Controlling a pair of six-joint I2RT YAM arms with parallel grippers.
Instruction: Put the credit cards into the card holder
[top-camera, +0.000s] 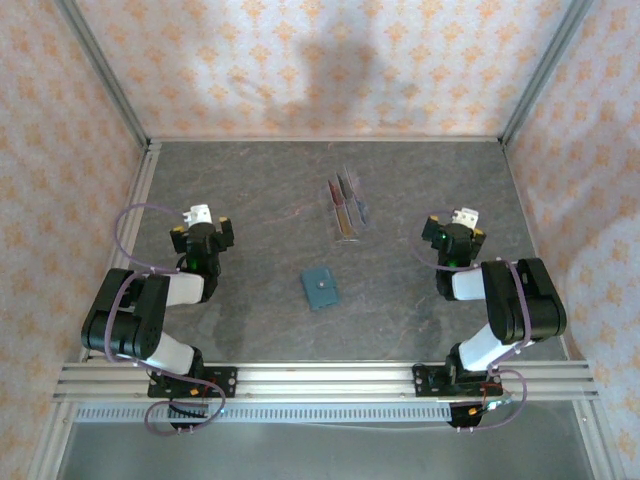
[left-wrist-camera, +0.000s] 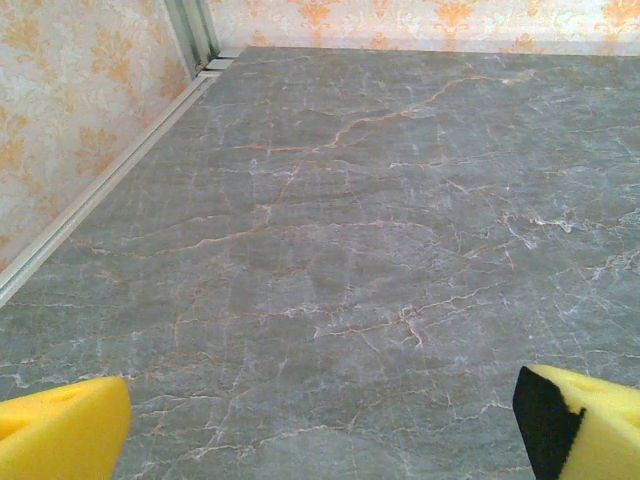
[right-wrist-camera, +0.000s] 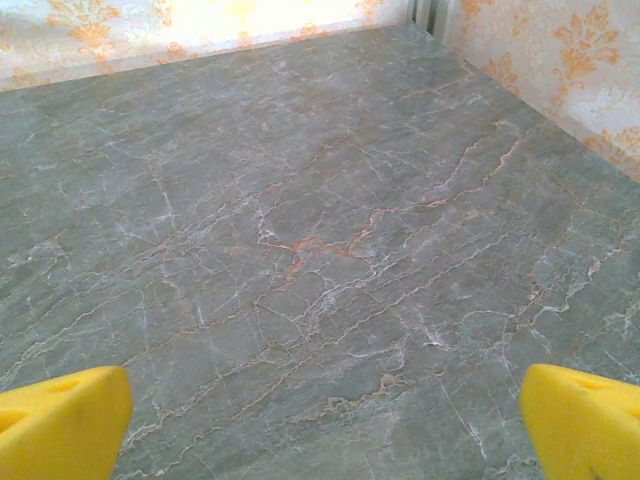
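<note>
The teal-blue card holder (top-camera: 320, 288) lies flat and closed on the grey marble table (top-camera: 260, 190), near the middle front. Behind it a clear slotted rack (top-camera: 347, 208) holds the credit cards (top-camera: 343, 203) on edge, brownish-orange, dark red and bluish. My left gripper (top-camera: 203, 226) hovers left of the holder, open, with nothing between its yellow pads (left-wrist-camera: 62, 435). My right gripper (top-camera: 455, 232) hovers to the right of the rack, also open and empty, its yellow pads (right-wrist-camera: 585, 425) wide apart over bare marble.
Patterned walls (top-camera: 60, 150) and aluminium rails (top-camera: 135, 200) enclose the table on three sides. The arm bases sit on a rail along the near edge (top-camera: 320, 380). Bare marble lies ahead of both wrists.
</note>
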